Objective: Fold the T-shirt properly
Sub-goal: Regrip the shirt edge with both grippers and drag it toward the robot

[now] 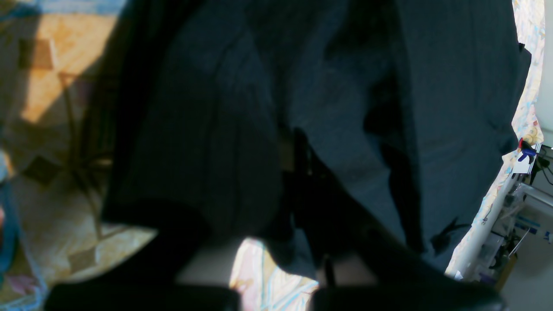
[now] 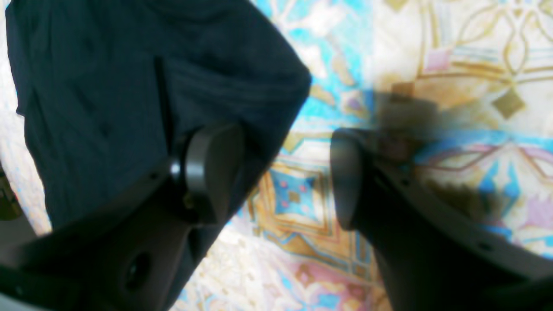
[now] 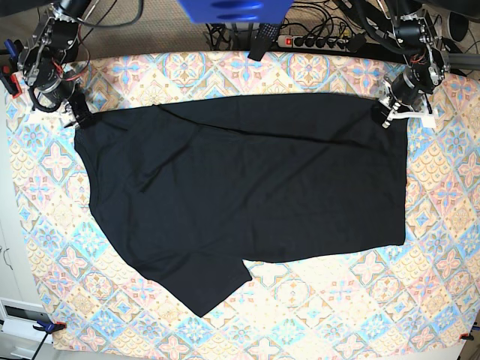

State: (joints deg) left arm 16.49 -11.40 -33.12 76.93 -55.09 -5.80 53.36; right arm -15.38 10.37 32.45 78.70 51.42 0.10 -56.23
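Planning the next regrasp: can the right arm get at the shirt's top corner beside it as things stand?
Probably yes. The right end effector stands open right at that corner of the T-shirt, one finger over the cloth edge, the other over bare patterned tablecloth. Nothing lies between them.

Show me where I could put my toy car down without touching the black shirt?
The patterned cloth lies bare below the T-shirt's bottom edge, widest toward the right, and in a strip along its right side. The top corners are crowded by the right end effector and left end effector.
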